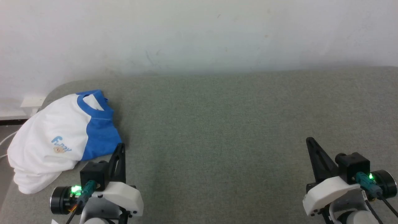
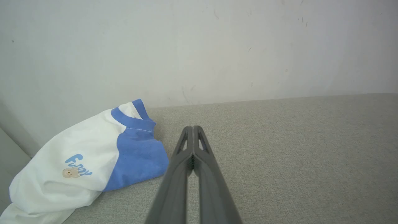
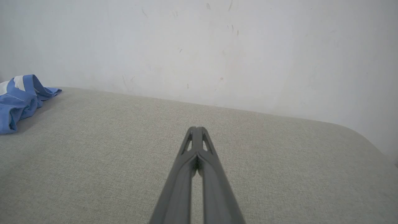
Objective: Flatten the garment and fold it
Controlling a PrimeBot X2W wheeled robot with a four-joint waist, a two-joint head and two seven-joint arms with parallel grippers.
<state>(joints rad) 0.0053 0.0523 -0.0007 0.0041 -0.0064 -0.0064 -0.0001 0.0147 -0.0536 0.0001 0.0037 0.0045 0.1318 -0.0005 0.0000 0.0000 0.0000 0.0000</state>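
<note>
1. The left gripper (image 2: 193, 127) has its two dark fingers pressed together with nothing between them, pointing across the grey fabric surface (image 1: 217, 140).
2. The right gripper (image 3: 196, 128) is likewise pinched closed and empty, well apart from the left one, at the surface's right side.
3. The left gripper's tip sits just beside a blue sleeve; it seems not to touch it, though the angle leaves that unclear.
4. The garment (image 1: 56, 140) lies bunched at the surface's left end near the wall (image 1: 199, 34), "Funny" print facing up, its white part drooping over the left edge.
</note>
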